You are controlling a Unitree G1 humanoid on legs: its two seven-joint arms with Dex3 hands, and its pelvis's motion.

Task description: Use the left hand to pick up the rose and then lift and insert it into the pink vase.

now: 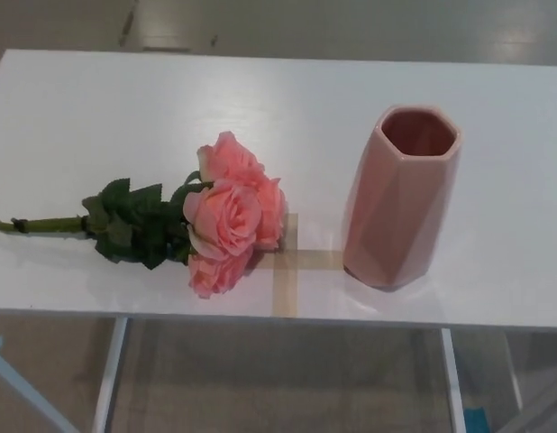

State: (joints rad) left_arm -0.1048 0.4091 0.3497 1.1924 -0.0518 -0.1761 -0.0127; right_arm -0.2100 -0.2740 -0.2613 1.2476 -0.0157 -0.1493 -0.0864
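Note:
A bunch of pink roses (231,214) lies flat on the white table (98,117), blooms toward the middle, dark green leaves (134,223) behind them and the stem end (35,225) pointing to the left. The pink faceted vase (402,196) stands upright to the right of the blooms, its mouth open and facing up. A gap of bare table separates roses and vase. Neither of my hands shows in the head view.
A cross of tan tape (289,263) is stuck on the table between the roses and the vase. The table's front edge (278,317) runs just below them, with its metal legs (109,374) and the floor beyond.

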